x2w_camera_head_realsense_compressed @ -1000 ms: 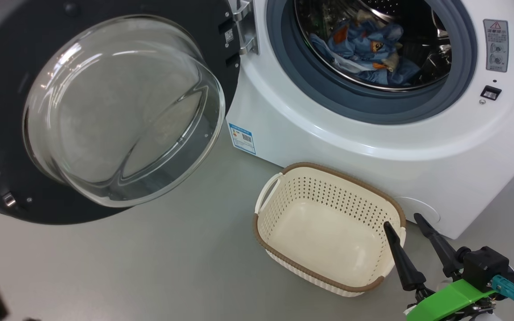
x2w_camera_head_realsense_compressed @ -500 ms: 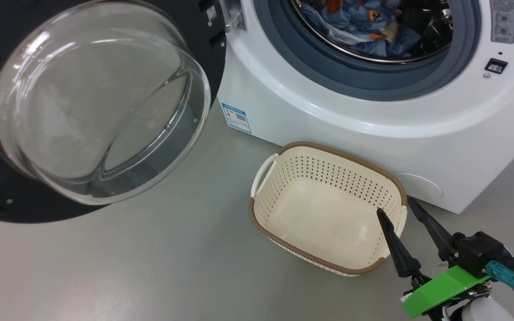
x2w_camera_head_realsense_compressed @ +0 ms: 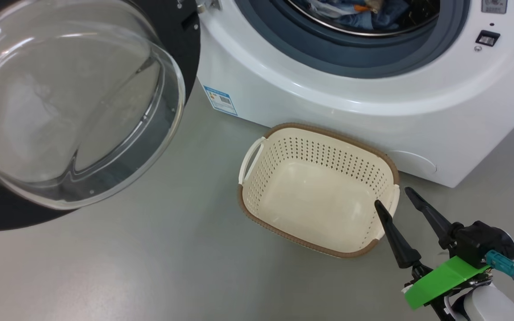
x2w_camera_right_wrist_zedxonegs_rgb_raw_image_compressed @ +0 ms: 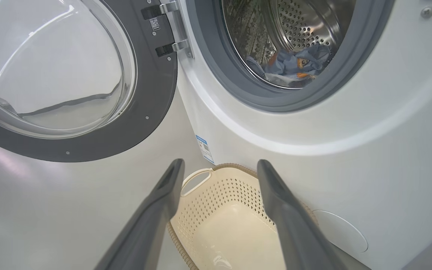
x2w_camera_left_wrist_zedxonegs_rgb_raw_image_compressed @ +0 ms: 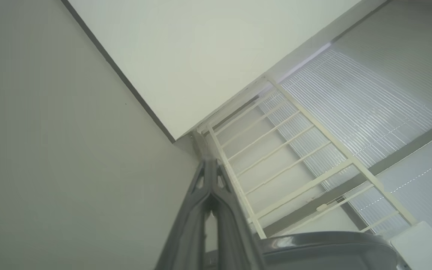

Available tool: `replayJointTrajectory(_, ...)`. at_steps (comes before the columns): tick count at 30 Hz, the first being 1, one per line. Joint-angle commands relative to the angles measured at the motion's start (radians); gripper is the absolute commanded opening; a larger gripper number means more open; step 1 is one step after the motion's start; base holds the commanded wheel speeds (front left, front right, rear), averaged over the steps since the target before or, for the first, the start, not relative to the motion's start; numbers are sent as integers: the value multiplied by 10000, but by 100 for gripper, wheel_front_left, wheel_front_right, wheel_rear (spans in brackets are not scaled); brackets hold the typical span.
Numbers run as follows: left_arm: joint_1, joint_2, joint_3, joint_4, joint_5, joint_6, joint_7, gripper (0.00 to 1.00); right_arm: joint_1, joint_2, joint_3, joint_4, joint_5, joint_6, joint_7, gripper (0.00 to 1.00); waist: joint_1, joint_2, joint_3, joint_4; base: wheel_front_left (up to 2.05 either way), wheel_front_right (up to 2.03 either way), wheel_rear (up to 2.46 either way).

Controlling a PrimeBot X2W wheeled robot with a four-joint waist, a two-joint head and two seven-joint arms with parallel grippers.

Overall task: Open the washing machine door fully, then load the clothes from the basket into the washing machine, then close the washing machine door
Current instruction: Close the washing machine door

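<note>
Nearest, the right gripper [x2w_camera_head_realsense_compressed: 392,196] holds its dark tapered fingers apart, and the left gripper [x2w_camera_left_wrist_zedxonegs_rgb_raw_image_compressed: 210,165] is pressed together. Just beyond, the basket [x2w_camera_head_realsense_compressed: 261,178], cream perforated plastic with a brown woven-look rim, sits mouth up on the grey floor [x2w_camera_head_realsense_compressed: 150,267], its long axis along the white front of the washing machine [x2w_camera_head_realsense_compressed: 328,102]. Leftward, the washing machine door [x2w_camera_head_realsense_compressed: 69,102] hangs wide, its clear glass bowl bulging outward. Farthest, the clothes [x2w_camera_head_realsense_compressed: 359,13] lie crumpled in the steel drum [x2w_camera_right_wrist_zedxonegs_rgb_raw_image_compressed: 306,22].
</note>
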Motion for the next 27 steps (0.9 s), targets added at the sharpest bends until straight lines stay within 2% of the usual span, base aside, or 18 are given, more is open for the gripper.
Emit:
replayJointTrajectory(1, -305, 775, 191, 140, -201, -34, 389, 0, -220, -149, 261, -247, 16, 56, -82, 100, 0, -1, 221, -156, 0, 0, 0)
replayJointTrajectory(6, -647, 1211, -25, 1642, -539, -34, 1545, 0, -392, -282, 415, -283, -5, 56, -82, 100, 0, -1, 526, -312, 0, 0, 0)
replayJointTrajectory(9, -862, 1327, -24, 2022, -773, -34, 2092, 0, -472, -364, 483, -307, -16, 56, -82, 100, 0, -1, 729, -381, 0, 0, 0)
replayJointTrajectory(18, -1201, 1359, -306, 2224, -1000, -34, 3455, 0, -518, -642, 467, -364, -30, 56, -82, 100, 0, -1, 1051, -388, 0, 0, 0)
replayJointTrajectory(27, -1190, 1230, -622, 2272, -1081, -34, 4696, 0, -593, -611, 503, -350, -38, 56, -82, 100, 0, -1, 945, -352, 0, 0, 0)
